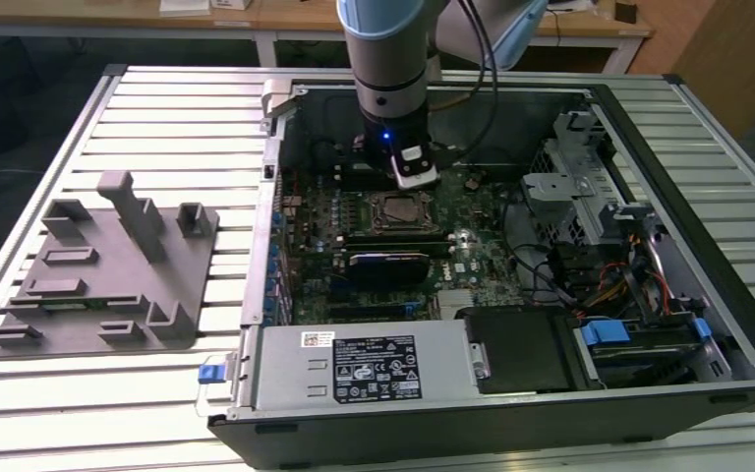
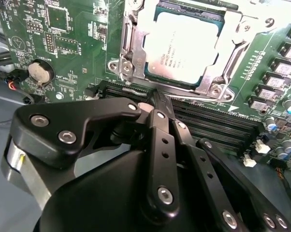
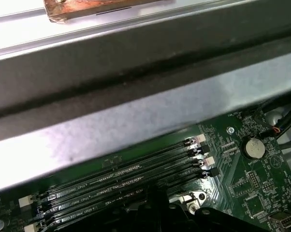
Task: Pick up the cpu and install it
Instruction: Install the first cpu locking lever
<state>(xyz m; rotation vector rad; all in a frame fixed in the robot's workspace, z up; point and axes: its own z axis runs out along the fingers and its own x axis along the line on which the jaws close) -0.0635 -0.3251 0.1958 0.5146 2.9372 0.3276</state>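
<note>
Jaws pressed together and holding nothing: your gripper (image 2: 157, 99) ends in two black fingers (image 2: 161, 108) whose tips meet in a single point, seen in the second wrist view. Just beyond that point, apart from it, the cpu (image 2: 184, 46) lies flat in its socket (image 2: 131, 53) on the green motherboard (image 2: 73, 43), silvery top facing up. You will see no long axis on it, since the chip is square; its edges run parallel to the metal frame around it. Beneath your fingertips runs the first of the black memory slots (image 2: 218, 121), lengthwise across the line of the jaws.

From the exterior view your arm (image 1: 388, 59) drops almost straight down into the open computer case (image 1: 692, 324), the wrist carrying a lit blue spot and a small white-edged camera, the gripper (image 1: 391, 182) hanging just above the board and beside the socket (image 1: 395, 209). Well off to the exterior view's left of the jaws, a grey tray (image 1: 95, 285) with upright posts rests on the slatted table (image 1: 168, 118).

Count for your log: one arm, one gripper, one cpu, one socket, one tray. The first wrist view gives you four memory slots (image 3: 131, 176) side by side, and one round coin battery (image 3: 253, 147) near their ends.
</note>
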